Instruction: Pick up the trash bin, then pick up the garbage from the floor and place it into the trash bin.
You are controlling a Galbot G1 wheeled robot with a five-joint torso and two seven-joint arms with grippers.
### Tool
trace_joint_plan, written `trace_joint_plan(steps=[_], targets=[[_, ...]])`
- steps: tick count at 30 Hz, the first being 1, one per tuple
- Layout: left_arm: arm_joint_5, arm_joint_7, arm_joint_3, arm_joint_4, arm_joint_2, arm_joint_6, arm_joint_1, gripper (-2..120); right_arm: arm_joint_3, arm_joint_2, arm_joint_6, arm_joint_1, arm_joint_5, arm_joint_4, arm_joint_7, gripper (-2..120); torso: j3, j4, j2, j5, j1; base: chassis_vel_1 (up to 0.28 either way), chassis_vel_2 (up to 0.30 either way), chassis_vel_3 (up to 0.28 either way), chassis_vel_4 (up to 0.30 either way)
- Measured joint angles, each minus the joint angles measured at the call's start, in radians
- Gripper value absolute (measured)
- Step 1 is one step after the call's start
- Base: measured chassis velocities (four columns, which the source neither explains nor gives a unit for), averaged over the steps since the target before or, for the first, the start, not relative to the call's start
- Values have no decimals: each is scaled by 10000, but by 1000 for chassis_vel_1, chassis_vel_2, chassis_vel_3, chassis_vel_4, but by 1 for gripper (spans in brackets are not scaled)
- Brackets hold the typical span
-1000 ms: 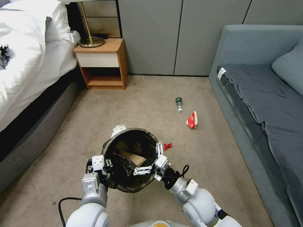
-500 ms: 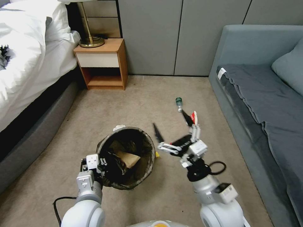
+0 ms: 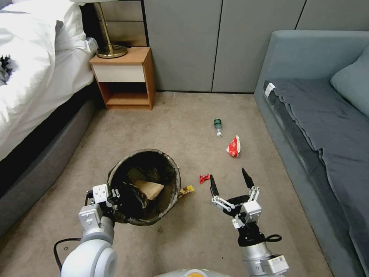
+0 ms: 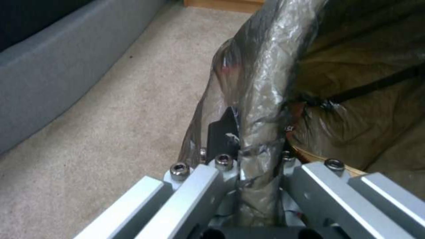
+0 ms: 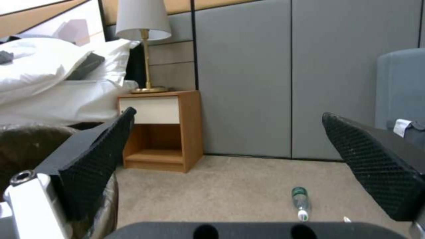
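Trash bin [image 3: 169, 181] with brown paper bag [image 3: 150, 188] inside

glossy crinkled plastic bin liner [image 4: 265, 66], matt carpet [image 3: 184, 123], wooden nightstand [image 3: 125, 77]

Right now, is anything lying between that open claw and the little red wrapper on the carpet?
Nothing visible: bare carpet separates the open right gripper from the red wrapper. The trash bin, clamped by the left gripper, sits off to the side.
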Motion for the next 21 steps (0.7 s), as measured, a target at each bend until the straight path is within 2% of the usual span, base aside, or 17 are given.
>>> trace_joint_plan(steps=[21], targets=[[28, 29, -3, -3, -34, 1, -56, 0, 26, 46, 232, 240, 55, -48, -156, 100, 0, -1, 0, 0, 0, 0, 0, 0, 0]])
